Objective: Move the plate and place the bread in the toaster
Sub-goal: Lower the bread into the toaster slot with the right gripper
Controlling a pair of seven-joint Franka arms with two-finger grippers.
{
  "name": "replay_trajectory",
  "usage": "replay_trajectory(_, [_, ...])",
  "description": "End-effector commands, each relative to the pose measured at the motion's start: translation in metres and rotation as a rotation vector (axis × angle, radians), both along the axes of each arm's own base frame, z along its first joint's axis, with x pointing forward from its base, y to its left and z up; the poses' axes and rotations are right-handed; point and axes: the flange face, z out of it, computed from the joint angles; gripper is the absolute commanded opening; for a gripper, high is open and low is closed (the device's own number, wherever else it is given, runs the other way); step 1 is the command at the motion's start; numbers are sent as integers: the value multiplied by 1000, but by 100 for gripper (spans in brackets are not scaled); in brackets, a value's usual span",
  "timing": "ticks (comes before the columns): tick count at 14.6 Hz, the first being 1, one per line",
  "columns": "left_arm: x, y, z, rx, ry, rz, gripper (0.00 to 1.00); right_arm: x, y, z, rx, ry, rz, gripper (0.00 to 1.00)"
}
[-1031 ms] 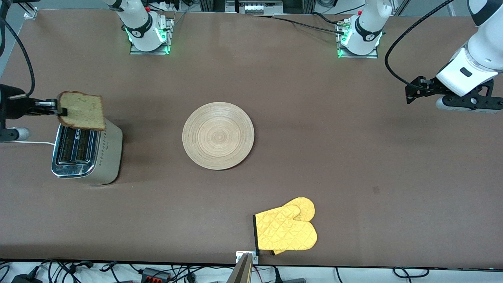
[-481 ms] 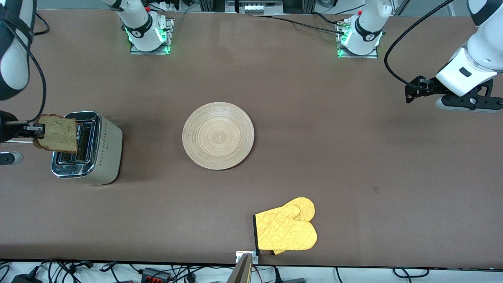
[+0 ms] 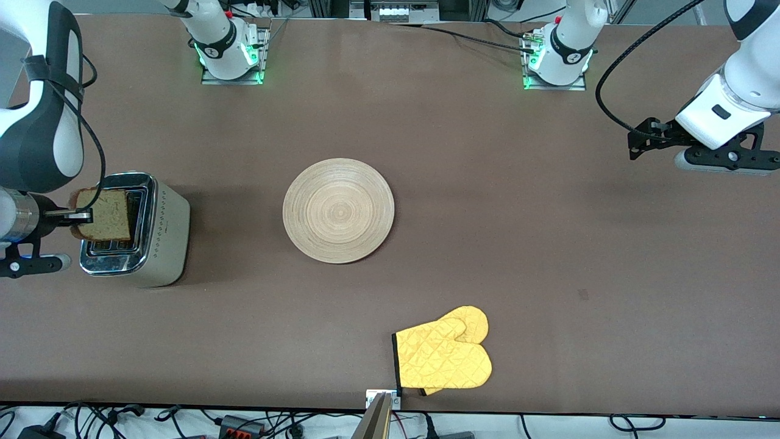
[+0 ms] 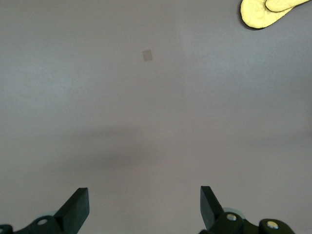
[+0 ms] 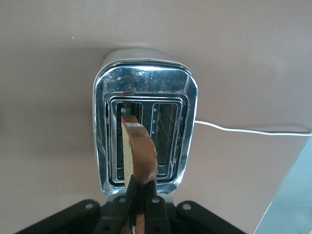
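The toaster stands toward the right arm's end of the table, its chrome top and two slots facing up. My right gripper is shut on the bread, a brown slice held on edge over the toaster's top. In the right wrist view the bread lines up with one slot, and the right gripper pinches its crust. The wooden plate lies bare at the table's middle. My left gripper waits open over the left arm's end of the table; only bare table shows between its fingers.
A yellow oven mitt lies near the table's front edge, nearer to the camera than the plate; the mitt also shows in the left wrist view. The toaster's white cord runs off toward the table's end.
The right gripper has carried the bread from over the toaster's farther end to over its slots, turning the slice a little. The left arm has stayed put.
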Motion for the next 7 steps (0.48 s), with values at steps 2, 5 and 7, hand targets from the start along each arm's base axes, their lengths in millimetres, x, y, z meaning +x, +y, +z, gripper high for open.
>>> replay_trajectory(2, [-2, -2, 4, -24, 8, -12, 100, 1, -1, -12, -7, 33, 12, 0])
replay_trajectory(5, [-2, -2, 4, -24, 8, -12, 100, 3, -2, -25, -7, 35, 16, 0])
replay_trajectory(7, [-2, -2, 4, -24, 8, -14, 100, 5, -5, -39, -4, 28, 22, 0])
